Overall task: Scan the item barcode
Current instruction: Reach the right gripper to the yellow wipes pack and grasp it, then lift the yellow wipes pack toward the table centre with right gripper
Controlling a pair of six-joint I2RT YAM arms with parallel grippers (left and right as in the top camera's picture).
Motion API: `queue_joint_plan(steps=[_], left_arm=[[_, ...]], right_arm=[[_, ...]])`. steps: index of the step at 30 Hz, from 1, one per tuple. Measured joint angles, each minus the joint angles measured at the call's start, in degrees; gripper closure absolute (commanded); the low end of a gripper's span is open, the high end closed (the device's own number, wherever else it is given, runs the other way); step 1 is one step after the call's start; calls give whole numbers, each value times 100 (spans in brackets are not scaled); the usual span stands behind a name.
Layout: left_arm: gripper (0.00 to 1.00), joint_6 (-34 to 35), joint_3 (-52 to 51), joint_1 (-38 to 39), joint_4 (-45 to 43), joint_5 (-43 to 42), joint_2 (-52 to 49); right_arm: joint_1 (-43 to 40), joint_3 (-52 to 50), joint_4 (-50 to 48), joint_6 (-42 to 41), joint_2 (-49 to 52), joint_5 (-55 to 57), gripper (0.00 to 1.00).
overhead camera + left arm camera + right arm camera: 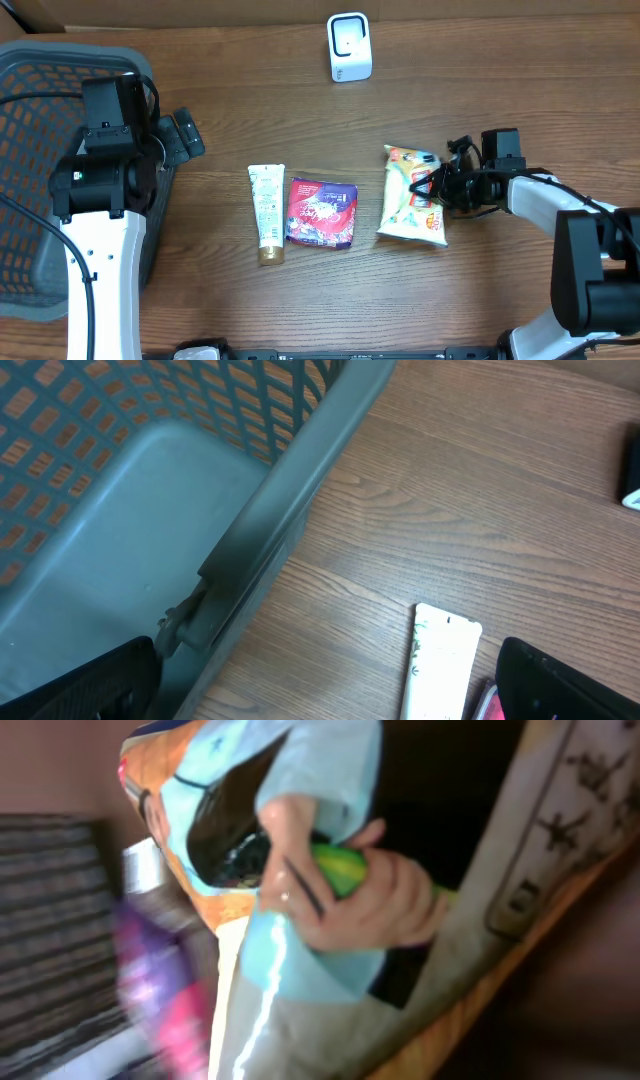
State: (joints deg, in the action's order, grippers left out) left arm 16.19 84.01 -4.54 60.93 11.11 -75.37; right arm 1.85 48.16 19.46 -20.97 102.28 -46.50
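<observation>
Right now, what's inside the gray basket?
Nothing shows in the basket's open part, only mesh. The left arm covers its right side, so anything there is hidden.

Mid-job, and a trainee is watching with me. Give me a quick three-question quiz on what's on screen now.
1. True or false: the left gripper is shut on an item.
2. The right gripper is clamped on: A the white tube, B the purple packet, C the snack bag?
3. Which item lies between the white tube and the snack bag?
Key: 1 false, it is open and empty. 2 C. 3 the purple packet.
</observation>
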Motion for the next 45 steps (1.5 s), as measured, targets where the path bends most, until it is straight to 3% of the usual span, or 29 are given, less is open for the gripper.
queue_joint_plan(steps=[8, 17, 20, 21, 23, 24, 25, 26, 28, 37, 41, 45], left_arm=[[0, 0, 2, 0, 0, 0, 0], [0, 0, 0, 0, 2, 0, 0], [0, 0, 0, 0, 2, 0, 0], [0, 0, 2, 0, 2, 0, 0], [0, 0, 2, 0, 0, 0, 0], [0, 0, 2, 0, 2, 0, 0], [0, 0, 0, 0, 2, 0, 0], [0, 0, 0, 0, 2, 0, 0], [0, 0, 0, 0, 2, 0, 0], [0, 0, 0, 0, 0, 0, 0], [0, 0, 0, 0, 0, 0, 0], [0, 0, 2, 0, 0, 0, 0]], right_arm=[[2, 162, 769, -2457, 33, -2017, 96], [37, 229, 3626, -4522, 33, -2159, 96], [57, 229, 3969, -4922, 33, -2149, 96], [57, 229, 3952, -5021, 35, -2142, 91], [57, 229, 3842, -5224, 33, -2074, 69], [57, 232, 3773, -5292, 33, -2041, 67], [57, 234, 3727, -5324, 33, -2004, 57], [55, 238, 3692, -5423, 33, -1941, 37], [55, 240, 3689, -5528, 33, -1867, 12], [55, 240, 2813, -6155, 33, -1757, 4], [55, 238, 1405, -6260, 33, -1580, 0], [55, 299, -446, -5727, 37, -1259, 0]])
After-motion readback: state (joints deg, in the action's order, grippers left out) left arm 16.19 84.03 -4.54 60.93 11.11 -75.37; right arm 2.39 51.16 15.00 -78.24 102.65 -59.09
